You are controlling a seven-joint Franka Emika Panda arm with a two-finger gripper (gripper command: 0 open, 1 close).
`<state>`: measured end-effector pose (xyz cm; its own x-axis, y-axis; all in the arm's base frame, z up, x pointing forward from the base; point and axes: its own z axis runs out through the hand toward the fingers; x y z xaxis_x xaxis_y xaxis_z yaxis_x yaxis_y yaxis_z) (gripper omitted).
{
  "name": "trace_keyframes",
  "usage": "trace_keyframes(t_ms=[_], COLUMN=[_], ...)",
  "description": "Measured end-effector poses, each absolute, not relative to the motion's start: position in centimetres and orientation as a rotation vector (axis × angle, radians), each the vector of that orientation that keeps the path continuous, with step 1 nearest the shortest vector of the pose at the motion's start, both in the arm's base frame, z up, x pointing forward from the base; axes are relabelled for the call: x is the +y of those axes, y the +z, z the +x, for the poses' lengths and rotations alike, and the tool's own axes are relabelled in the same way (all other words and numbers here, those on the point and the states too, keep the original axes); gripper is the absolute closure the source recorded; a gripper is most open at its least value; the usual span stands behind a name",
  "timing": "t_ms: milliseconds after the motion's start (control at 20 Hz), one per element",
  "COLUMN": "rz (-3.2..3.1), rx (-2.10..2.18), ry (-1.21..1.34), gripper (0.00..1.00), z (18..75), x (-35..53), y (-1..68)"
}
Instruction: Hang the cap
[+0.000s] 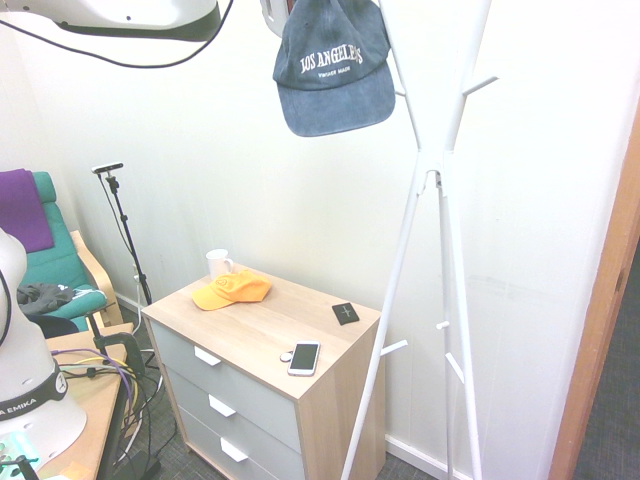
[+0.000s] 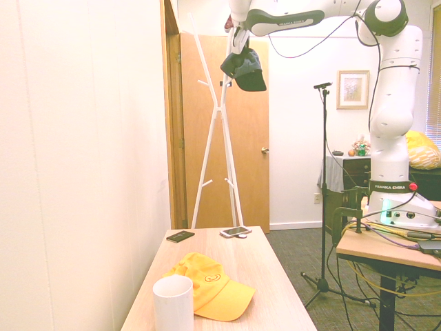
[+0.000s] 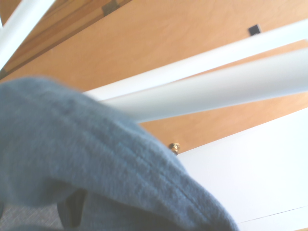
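Observation:
The navy cap (image 1: 330, 70) with white "Los Angeles" lettering hangs high in the air, brim pointing down, right beside the upper prongs of the white coat stand (image 1: 440, 170). In the second exterior view my gripper (image 2: 236, 47) is shut on the top of the cap (image 2: 246, 69), well above the stand's crossing poles (image 2: 220, 103). The wrist view shows blue cap fabric (image 3: 86, 159) close in front of two white poles (image 3: 216, 82). I cannot tell whether the cap touches a prong.
Below stands a wooden dresser (image 1: 330, 345) bearing a yellow-orange cap (image 1: 232, 290), a white mug (image 1: 218, 263), a phone (image 1: 304, 357) and a black wallet (image 1: 346, 313). A wooden door (image 2: 251, 138) lies behind the stand. A green armchair (image 1: 55, 260) sits at the left.

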<state>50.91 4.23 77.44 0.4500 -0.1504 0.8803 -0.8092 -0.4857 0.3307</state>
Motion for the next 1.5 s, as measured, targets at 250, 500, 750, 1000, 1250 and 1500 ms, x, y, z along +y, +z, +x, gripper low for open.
trace_keyframes(t_ms=[250,500,750,1000,1250,1500], rz=[1.948,1.961,1.993,2.001,2.003,2.006], rx=[-0.809,-0.811,-0.832,-0.83,-0.827,-0.822], ry=[1.015,0.994,0.99,0.994,0.997,1.004], gripper=[1.0,1.0,0.0,0.0,0.0,0.0], z=[53.2,54.9,55.3,55.5,55.5,55.4], x=[3.2,2.6,3.0,3.1,3.4,3.9], y=[73.7,70.2,69.2,69.1,69.1,69.2])
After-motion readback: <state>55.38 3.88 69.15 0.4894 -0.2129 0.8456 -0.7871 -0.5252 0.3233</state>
